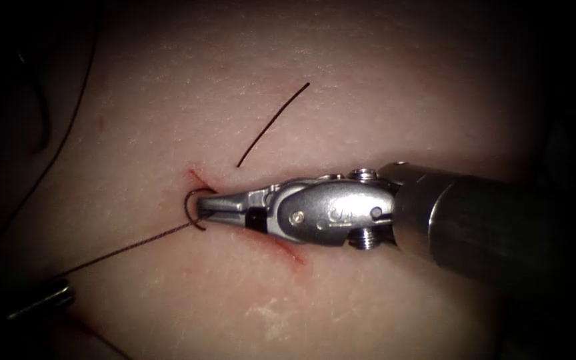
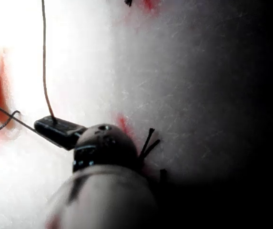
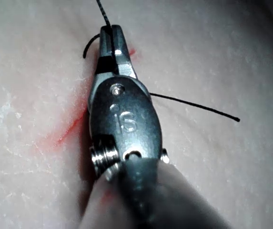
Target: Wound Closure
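The right tool [image 1: 203, 208] lies across the cut [image 1: 288, 252] in the tissue [image 1: 381, 87], its jaws shut on the thread [image 1: 128, 248] at the cut's upper end. A small dark thread loop [image 1: 190, 208] curls round the jaw tips [image 3: 110, 34]. From there the thread runs taut down and left to the left tool [image 1: 58, 293], whose jaws [image 2: 55, 128] are shut on it. A short free thread end [image 1: 273, 125] lies on the tissue right of the cut, also seen beside the right tool [image 3: 198, 107].
Red fluid [image 1: 198, 179] marks the cut's edges. More thread [image 1: 68, 127] hangs along the dim left border of the tissue. Short cut ends of thread [image 2: 148, 145] stick up from the tissue close to the left tool's wrist.
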Controlling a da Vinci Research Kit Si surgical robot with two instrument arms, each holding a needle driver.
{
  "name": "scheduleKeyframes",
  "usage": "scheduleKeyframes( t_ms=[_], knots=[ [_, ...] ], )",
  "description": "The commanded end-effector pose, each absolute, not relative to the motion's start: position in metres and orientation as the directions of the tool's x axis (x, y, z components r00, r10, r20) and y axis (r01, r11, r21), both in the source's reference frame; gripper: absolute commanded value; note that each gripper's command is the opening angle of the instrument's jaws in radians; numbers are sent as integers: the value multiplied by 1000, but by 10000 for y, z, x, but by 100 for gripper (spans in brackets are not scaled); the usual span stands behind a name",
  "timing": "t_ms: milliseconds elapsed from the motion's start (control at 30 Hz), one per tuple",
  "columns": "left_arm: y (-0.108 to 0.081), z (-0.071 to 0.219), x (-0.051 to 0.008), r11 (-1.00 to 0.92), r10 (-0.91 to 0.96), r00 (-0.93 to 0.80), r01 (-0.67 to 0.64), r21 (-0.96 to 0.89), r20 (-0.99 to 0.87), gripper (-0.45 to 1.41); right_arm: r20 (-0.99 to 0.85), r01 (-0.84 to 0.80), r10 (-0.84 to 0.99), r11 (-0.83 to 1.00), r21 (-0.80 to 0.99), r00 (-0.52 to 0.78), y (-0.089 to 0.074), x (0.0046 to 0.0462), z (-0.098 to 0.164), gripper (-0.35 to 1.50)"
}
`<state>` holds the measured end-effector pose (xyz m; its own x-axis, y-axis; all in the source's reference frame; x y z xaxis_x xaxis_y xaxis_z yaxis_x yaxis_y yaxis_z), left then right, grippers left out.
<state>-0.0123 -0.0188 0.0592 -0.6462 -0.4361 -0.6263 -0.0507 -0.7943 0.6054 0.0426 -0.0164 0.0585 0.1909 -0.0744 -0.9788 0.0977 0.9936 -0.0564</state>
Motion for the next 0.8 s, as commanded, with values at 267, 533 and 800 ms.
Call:
scheduleKeyframes(
  t_ms=[267, 533, 800],
  knots=[
    [-184, 604, -104, -805, -413, -666, -51, 591, -621, -45, -977, 42, 123, 990, 132, 171, -178, 433, 563, 131],
    [-186, 604, -102, -799, -420, -672, -43, 599, -609, -45, -973, -5, 195, 981, 196, 126, -155, 415, 551, 148],
    [-185, 603, -104, -792, -431, -677, -32, 609, -597, -45, -968, -90, 237, 969, 230, 82, -115, 405, 561, 133]
  ],
)
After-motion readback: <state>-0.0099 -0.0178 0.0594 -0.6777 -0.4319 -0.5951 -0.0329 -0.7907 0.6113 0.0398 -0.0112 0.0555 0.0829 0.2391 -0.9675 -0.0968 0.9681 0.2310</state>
